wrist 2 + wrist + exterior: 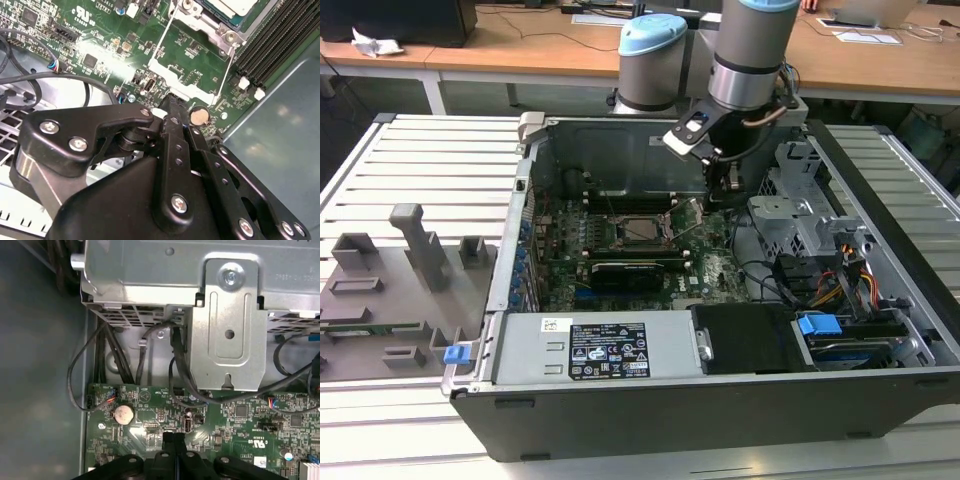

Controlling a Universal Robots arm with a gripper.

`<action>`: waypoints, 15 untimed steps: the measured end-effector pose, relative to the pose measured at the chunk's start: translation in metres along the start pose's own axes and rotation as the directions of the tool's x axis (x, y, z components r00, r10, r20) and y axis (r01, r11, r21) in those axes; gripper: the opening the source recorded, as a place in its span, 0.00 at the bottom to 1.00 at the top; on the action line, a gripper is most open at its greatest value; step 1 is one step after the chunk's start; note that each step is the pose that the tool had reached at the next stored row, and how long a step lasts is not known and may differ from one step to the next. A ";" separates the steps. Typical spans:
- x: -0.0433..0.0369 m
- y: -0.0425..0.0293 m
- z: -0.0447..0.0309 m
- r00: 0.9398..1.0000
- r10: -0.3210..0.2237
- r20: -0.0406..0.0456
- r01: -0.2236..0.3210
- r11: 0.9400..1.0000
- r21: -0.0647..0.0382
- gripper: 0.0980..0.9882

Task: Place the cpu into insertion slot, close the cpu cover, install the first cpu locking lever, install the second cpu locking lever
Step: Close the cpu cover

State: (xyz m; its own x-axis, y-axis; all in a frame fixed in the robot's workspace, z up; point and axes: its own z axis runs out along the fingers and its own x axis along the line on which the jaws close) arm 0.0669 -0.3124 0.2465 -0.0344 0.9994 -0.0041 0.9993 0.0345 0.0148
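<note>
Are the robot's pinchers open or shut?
Shut. In the first wrist view the gripper has its fingers pressed together, no gap.

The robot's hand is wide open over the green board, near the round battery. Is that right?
No, the hand is shut, not wide open, as the first wrist view shows. It is over the green board, near the round battery.

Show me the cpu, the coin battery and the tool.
cpu [641, 231], exterior view, middle of its silver top.
coin battery [123, 413], first wrist view, centre of its face.
tool [174, 438], first wrist view, midway between its fingertips.
</note>
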 end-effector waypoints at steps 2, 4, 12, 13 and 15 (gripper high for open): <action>0.0001 -0.0027 0.0001 1.000 0.000 0.000 0.000 1.000 0.000 0.01; 0.0002 -0.0055 0.0001 1.000 0.000 0.000 0.000 1.000 0.000 0.01; 0.0003 -0.0099 0.0002 1.000 0.000 0.000 0.000 1.000 0.000 0.01; 0.0004 -0.0110 0.0001 1.000 0.000 0.000 0.000 1.000 0.000 0.01; 0.0004 -0.0122 0.0001 1.000 0.000 0.000 0.000 1.000 0.000 0.01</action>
State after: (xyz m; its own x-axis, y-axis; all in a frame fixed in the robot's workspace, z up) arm 0.0547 -0.3124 0.2462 -0.0343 0.9994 -0.0041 0.9993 0.0343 0.0147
